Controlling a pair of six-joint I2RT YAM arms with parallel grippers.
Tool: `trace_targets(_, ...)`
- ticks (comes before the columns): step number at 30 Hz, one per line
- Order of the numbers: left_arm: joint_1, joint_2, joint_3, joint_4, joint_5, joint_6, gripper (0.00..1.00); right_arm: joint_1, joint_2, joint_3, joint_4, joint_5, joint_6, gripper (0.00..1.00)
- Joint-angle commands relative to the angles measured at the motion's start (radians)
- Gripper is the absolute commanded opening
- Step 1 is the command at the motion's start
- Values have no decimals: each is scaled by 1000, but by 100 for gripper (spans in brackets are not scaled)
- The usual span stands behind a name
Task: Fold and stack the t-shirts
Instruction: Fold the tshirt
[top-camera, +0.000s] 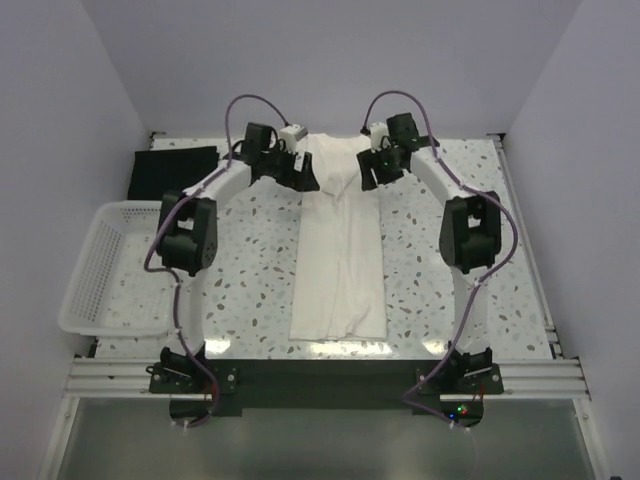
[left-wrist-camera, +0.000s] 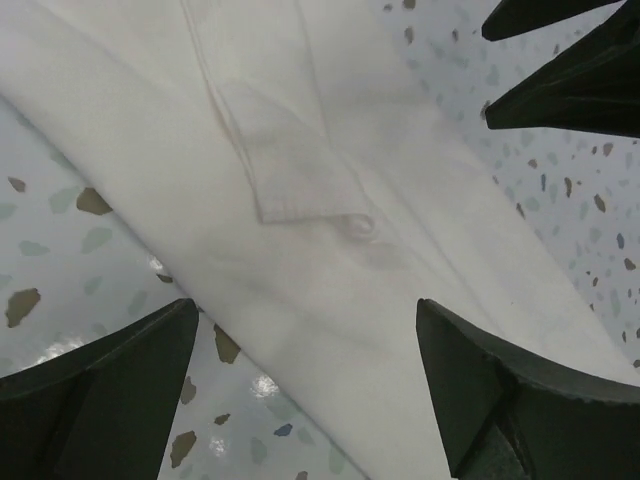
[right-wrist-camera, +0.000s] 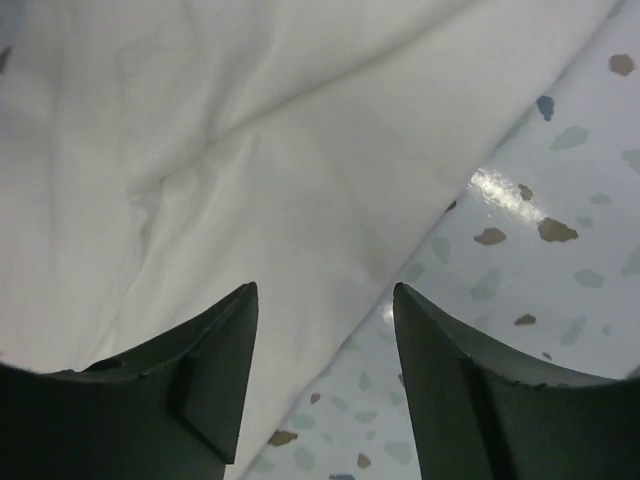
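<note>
1. The cream t-shirt (top-camera: 340, 250) lies in the middle of the table (top-camera: 250, 260), folded into a long narrow strip
2. Its long axis runs from the near edge to the far edge; the near end is flat and square, the far end rumpled
3. The left gripper (left-wrist-camera: 305, 310) hangs over the strip's far-left side, jaws wide apart, holding nothing
4. The right gripper (right-wrist-camera: 325, 290) hangs over the far-right side, jaws partly apart, cloth under them, not pinched
5. The black t-shirt (top-camera: 175, 170) lies folded at the far-left corner
6. A white basket (top-camera: 85, 290) sits at the left edge
</note>
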Motion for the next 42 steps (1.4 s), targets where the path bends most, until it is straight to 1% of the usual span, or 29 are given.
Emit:
trace_targets(1,11,-272,-63,185,24,134,97,-7,-298,-51,97,-99,-129,65)
trace_targets(2,11,-346,-83,187,41,166,100,-6,-367,-66,97,-116,-155,72)
trace_targets(4,13,-464,-164,214,63,242,100,-6,-441,-126,100,-162,-216,81)
trace_targets(5,11,-505,-201,241,60,246,100,-6,-471,-150,105,-179,-239,89)
trace_targets(6,13,-548,-242,278,55,247,100,-6,-551,-183,142,-191,-256,93)
trace_targets(7,11,-620,-331,373,47,243,100,-6,-586,-263,169,-203,-256,99)
trace_targets(9,11,-676,-397,417,26,249,100,-4,-693,-373,208,-238,-269,99)
trace_targets(10,13,-711,-407,344,50,334,100,-4,-724,-391,178,-275,-366,99)
trace_targets(11,14,-722,-398,264,145,403,100,-4,-749,-410,136,-365,-426,98)
trace_targets(12,11,-730,-390,187,188,540,100,-3,-792,-437,28,-408,-487,99)
trace_targets(13,-4,-751,-396,26,223,615,100,-1,-814,-456,-32,-447,-603,99)
trace_targets(14,-15,-770,-417,-31,245,676,100,5,-833,-479,-138,-476,-658,99)
trace_targets(15,-24,-794,-498,-74,251,795,100,29,-881,-546,-178,-467,-699,99)
trace_targets(16,-45,-855,-549,-147,253,863,100,46,-904,-589,-211,-447,-767,99)
trace_targets(17,-64,-892,-609,-165,233,917,100,66,-933,-637,-253,-412,-793,99)
trace_targets(18,-87,-930,-735,-165,209,986,100,107,-961,-736,-266,-398,-818,99)
trace_targets(19,-148,-1004,-800,-169,186,1023,99,131,-1025,-791,-266,-386,-853,97)
trace_targets(20,-180,-1041,-860,-169,143,1057,97,155,-1057,-850,-243,-374,-858,95)
trace_targets(21,-244,-1075,-981,-147,127,1106,96,204,-1090,-961,-225,-345,-864,94)
trace_targets(22,-280,-1137,-1040,-116,74,1111,93,229,-1154,-1014,-205,-332,-865,88)
trace_targets(24,-381,-1181,-1176,-44,6,1080,88,297,-1197,-1150,-156,-305,-867,81)
trace_targets(25,-404,-1198,-1203,0,-11,1068,85,316,-1211,-1184,-150,-300,-871,74)
trace_targets(28,-487,-1170,-1253,21,-32,1017,75,387,-1233,-1298,-104,-280,-872,62)
trace_targets(29,-508,-1163,-1263,30,-39,1005,69,402,-1236,-1316,-72,-274,-868,61)
trace_targets(31,-560,-1155,-1296,80,-69,970,64,444,-1234,-1361,-38,-252,-852,57)
trace_targets(33,-597,-1149,-1325,131,-89,938,63,470,-1219,-1385,-1,-242,-847,55)
trace_targets(36,-627,-1121,-1332,137,-98,925,60,496,-1191,-1404,5,-242,-858,49)
trace_targets(40,-659,-1113,-1350,173,-153,907,59,543,-1180,-1447,68,-202,-844,50)
trace_targets(42,-665,-1106,-1352,161,-161,919,59,557,-1153,-1456,93,-188,-841,50)
